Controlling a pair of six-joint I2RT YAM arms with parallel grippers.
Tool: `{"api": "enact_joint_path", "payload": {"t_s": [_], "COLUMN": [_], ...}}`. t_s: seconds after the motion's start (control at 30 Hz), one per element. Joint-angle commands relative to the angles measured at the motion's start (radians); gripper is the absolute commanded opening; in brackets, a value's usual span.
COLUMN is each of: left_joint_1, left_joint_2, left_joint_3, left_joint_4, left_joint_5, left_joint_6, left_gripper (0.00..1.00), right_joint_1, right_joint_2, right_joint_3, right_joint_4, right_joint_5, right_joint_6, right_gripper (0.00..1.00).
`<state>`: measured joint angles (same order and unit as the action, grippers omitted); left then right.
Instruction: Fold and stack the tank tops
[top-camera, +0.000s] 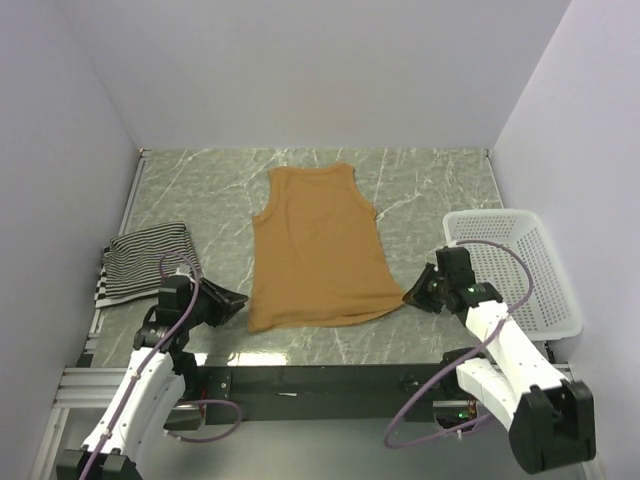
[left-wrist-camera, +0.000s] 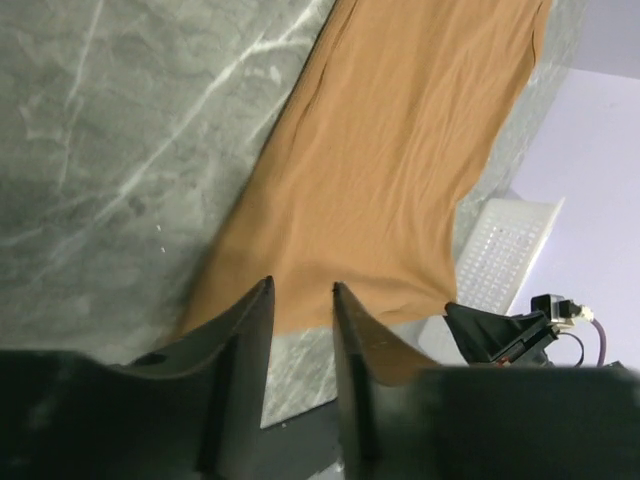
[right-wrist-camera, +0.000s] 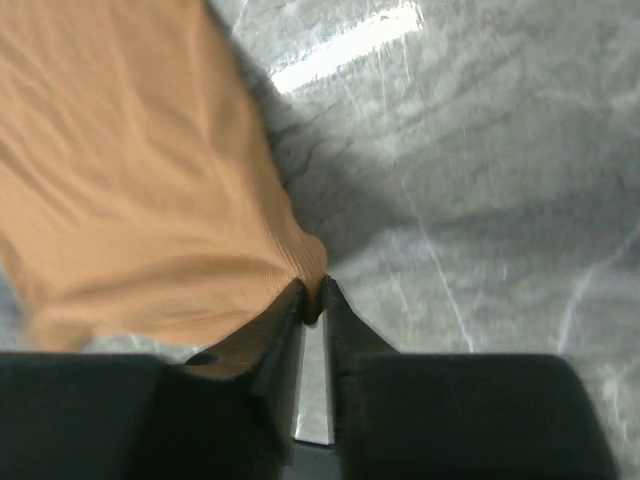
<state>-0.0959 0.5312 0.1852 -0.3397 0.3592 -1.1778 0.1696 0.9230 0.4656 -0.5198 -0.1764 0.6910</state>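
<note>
The plain tan-brown tank top (top-camera: 315, 245) lies spread flat in the middle of the table, straps to the far side; it also shows in the left wrist view (left-wrist-camera: 400, 150) and the right wrist view (right-wrist-camera: 130, 190). My right gripper (top-camera: 415, 293) is shut on its near right hem corner (right-wrist-camera: 312, 268). My left gripper (top-camera: 238, 300) is open at the near left hem corner, its jaws apart just short of the hem (left-wrist-camera: 300, 310). A folded striped black-and-white tank top (top-camera: 145, 260) lies at the left edge. I cannot tell whether another top lies with it.
A white plastic mesh basket (top-camera: 520, 265) stands at the right edge, beside my right arm; it also shows in the left wrist view (left-wrist-camera: 500, 245). White walls close the table on three sides. The dark metal frame (top-camera: 320, 380) runs along the near edge.
</note>
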Motion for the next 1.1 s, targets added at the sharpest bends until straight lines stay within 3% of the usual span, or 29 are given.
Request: {"api": "enact_joint_path", "payload": {"t_s": [0.0, 0.07, 0.2, 0.27, 0.37, 0.4, 0.43, 0.53, 0.63, 0.87, 1.07], "left_joint_1": [-0.004, -0.004, -0.002, -0.004, -0.004, -0.002, -0.002, 0.005, 0.027, 0.093, 0.177], "left_joint_2": [-0.028, -0.034, -0.030, 0.016, 0.169, 0.269, 0.318, 0.501, 0.608, 0.733, 0.774], "left_joint_3": [0.069, 0.091, 0.163, 0.183, 0.259, 0.317, 0.350, 0.508, 0.661, 0.974, 1.059], "left_joint_4": [-0.061, -0.090, -0.098, -0.021, 0.068, 0.085, 0.117, 0.108, 0.081, -0.037, -0.032], "left_joint_5": [0.032, 0.029, -0.006, 0.007, -0.014, -0.029, -0.060, -0.101, -0.115, -0.210, -0.148], "left_joint_6": [0.035, 0.058, 0.098, 0.119, 0.173, 0.208, 0.225, 0.299, 0.365, 0.441, 0.438], "left_gripper": [0.37, 0.47, 0.54, 0.53, 0.50, 0.49, 0.49, 0.45, 0.43, 0.43, 0.42], "right_joint_1": [-0.007, -0.007, -0.004, 0.010, 0.218, 0.308, 0.491, 0.737, 0.893, 1.087, 1.127], "right_joint_2": [-0.091, -0.114, -0.193, -0.214, -0.195, -0.123, -0.075, 0.150, 0.382, 0.911, 1.114], "right_joint_3": [0.033, 0.048, 0.080, 0.084, 0.114, 0.140, 0.172, 0.333, 0.549, 0.974, 1.166], "right_joint_4": [-0.111, -0.140, -0.181, -0.164, -0.080, -0.048, -0.039, -0.016, 0.010, -0.054, -0.104], "right_joint_5": [0.026, 0.014, 0.020, 0.003, 0.053, 0.168, 0.223, 0.374, 0.454, 0.506, 0.529], "right_joint_6": [0.024, 0.022, 0.008, 0.011, 0.097, 0.164, 0.189, 0.248, 0.274, 0.315, 0.357], "right_gripper": [0.27, 0.39, 0.44, 0.45, 0.45, 0.45, 0.45, 0.40, 0.38, 0.36, 0.36]}}
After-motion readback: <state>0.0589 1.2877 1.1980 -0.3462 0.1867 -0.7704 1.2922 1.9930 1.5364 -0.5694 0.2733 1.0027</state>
